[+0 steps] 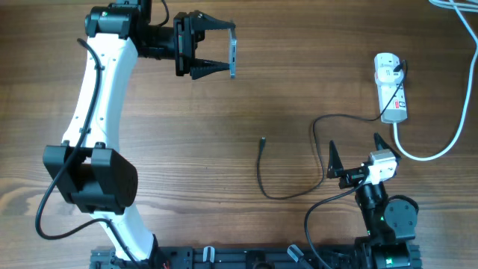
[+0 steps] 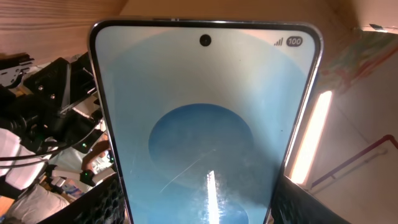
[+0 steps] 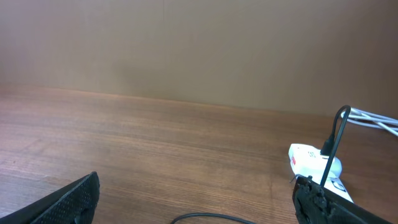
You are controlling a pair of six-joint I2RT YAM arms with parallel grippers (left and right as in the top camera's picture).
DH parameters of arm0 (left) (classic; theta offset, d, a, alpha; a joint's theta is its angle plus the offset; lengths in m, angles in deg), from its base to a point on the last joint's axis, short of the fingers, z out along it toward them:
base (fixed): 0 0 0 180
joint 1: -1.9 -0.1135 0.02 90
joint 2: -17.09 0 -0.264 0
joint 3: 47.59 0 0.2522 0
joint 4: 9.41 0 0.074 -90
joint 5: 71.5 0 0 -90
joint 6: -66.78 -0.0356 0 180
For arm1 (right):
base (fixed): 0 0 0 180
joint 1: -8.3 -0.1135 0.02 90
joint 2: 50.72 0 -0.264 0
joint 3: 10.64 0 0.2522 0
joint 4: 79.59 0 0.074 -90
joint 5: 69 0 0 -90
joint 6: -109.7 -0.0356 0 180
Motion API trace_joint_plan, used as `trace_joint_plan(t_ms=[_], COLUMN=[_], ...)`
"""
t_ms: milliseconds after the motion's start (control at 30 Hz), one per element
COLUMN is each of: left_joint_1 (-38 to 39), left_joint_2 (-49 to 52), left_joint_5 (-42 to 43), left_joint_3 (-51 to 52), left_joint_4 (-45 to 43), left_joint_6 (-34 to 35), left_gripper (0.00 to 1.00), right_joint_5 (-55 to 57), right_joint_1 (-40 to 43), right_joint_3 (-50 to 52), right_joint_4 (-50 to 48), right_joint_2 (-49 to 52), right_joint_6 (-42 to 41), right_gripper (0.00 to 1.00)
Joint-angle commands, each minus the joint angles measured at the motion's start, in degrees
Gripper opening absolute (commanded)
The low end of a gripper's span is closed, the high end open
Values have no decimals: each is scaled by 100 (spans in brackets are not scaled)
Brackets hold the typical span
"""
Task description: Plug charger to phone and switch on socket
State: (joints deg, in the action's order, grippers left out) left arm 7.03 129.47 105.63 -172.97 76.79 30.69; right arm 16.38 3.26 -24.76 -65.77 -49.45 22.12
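My left gripper (image 1: pixel 224 48) is shut on the phone (image 1: pixel 233 49) and holds it on edge above the table's far middle. In the left wrist view the phone (image 2: pixel 205 124) fills the frame, with a blue-turquoise lit screen between the fingers. The charger (image 1: pixel 295 190), a thin black cable, curves across the table from the socket to its plug tip (image 1: pixel 263 140) at the middle. The socket (image 1: pixel 390 86), a white power strip, lies at the far right and also shows in the right wrist view (image 3: pixel 314 162). My right gripper (image 1: pixel 355 153) is open and empty, near the cable.
A thick white cord (image 1: pixel 455 112) loops from the socket past the table's right edge to the far corner. The black cable passes low in the right wrist view (image 3: pixel 205 218). The arm bases stand at the table's near edge.
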Motion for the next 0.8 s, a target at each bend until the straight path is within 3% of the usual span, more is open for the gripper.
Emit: trace_joint_plan(t_ms=[0,200,333,467,600,700,767], left_joint_1=[-11,-11,-11,-11,-11,-11,-11], left_joint_2=[-181,-181,-181,-181,-181,-181,-181], left_joint_5=[321,321,321,321,302,302,280], left_joint_3=[-122,-122,-122,-122,-122,-122,-122], left_joint_4=[-20,-20,-22,-22,-24,-26,-116], left_joint_6=[-98,-105,-118,-118,-118,-118,-118], left_gripper=[64,64,64,64,64,64,64], right_joint_5=[74,-367,-901,-1403,-2164,-2229,-2227], right_joint_1=[39,39,39,39,39,39,42], right_joint_3=[7,7,7,7,-92,-555,-1209], right_joint_4=[-13,-81,-155,-737,-2083,-1818,-1003], right_joint_2=[-9,-9,-9,-9,-9,70,369], right_joint_6=[-96,-483,-2046,-4159,-4142,-3869,-3268], right_gripper=[100,100,100,100,100,100,100])
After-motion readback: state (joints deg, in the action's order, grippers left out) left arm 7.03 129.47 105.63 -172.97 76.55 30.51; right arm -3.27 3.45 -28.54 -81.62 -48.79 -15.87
